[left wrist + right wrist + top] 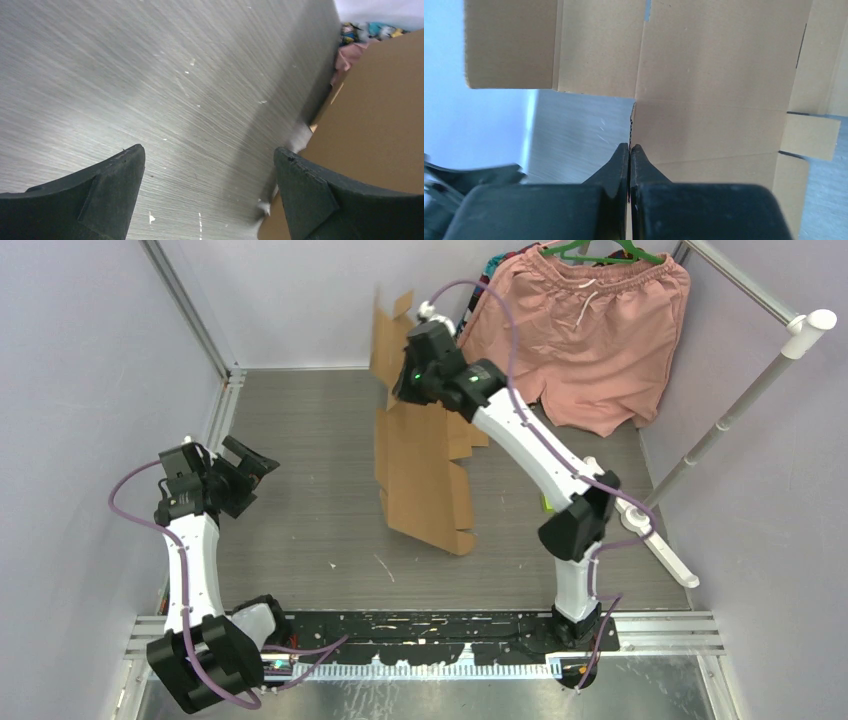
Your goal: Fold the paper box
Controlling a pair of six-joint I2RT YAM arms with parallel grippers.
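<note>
Cardboard is seen near the middle of the top view: the paper box [425, 485], not yet a box, is a die-cut sheet held up off the table [300, 530] by the right gripper and hanging lengthwise, with its far part toward the upper centre of the frame, just left of the pink shorts [590, 340]. The right gripper [396, 392] is placed at that far part, while the left gripper [250, 465] is held at the left of the frame, well apart from the sheet. In the left wrist view the left gripper [207, 157] is shown with its jaws spread wide and nothing between them; bare table [150, 75] fills most of the frame and the paper box [380, 125] is seen only at the right edge. In the right wrist view the right gripper [630, 147] is shown with its fingers pressed together, and a thin edge of the paper box [714, 75] runs straight into the tips (a pinch on that edge is judged likely). The step in hand is judged to be the lifting and moving of the whole unfolded sheet. For a later fold on the table, the flat part would need to be pinned by the free arm so that the crease bends rather than the whole sheet sliding.
</note>
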